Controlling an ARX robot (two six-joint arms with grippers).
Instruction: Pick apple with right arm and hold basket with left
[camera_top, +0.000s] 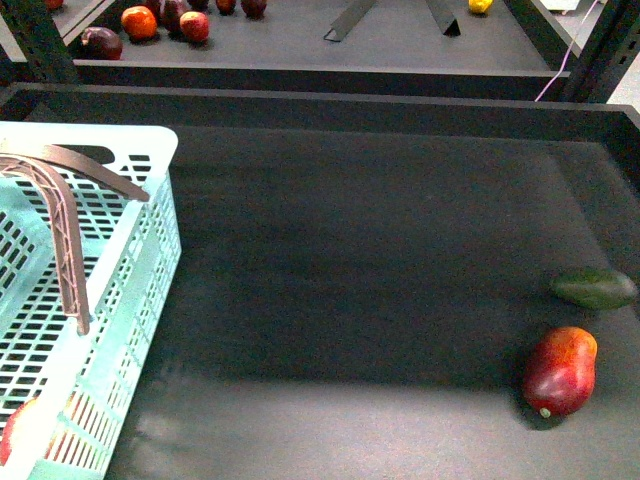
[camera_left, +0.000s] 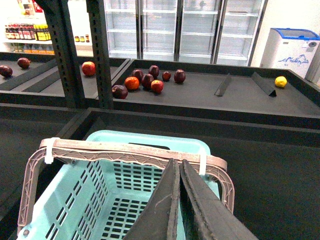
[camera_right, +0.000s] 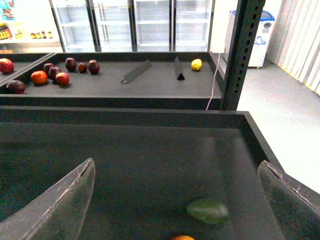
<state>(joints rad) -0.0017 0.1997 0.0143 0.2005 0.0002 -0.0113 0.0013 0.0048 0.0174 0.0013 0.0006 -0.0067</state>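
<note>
Resting: apple (camera_top: 30, 425) inside basket (camera_top: 140, 260).

A dark grey matte surface (camera_top: 380, 250) with raised black rims fills the foreground. Beyond it lies a second dark tray-like surface (camera_right: 150, 82) with two tilted grey divider plates (camera_right: 136, 72). Black perforated steel uprights (camera_right: 242, 50) frame the stand. Behind stand glass-door refrigerator cabinets (camera_left: 180, 27), brightly lit, a white chest freezer (camera_left: 290, 47), and a pale grey floor (camera_right: 280, 100).

Pale mint-green basket (camera_top: 140, 250) with slotted pattern, brown handles (camera_top: 65, 215), red-orange mango (camera_top: 560, 370), dark green oval fruit (camera_top: 595, 288), dark grey bench (camera_top: 350, 250), red apple (camera_top: 30, 428) with yellowish patch.
</note>
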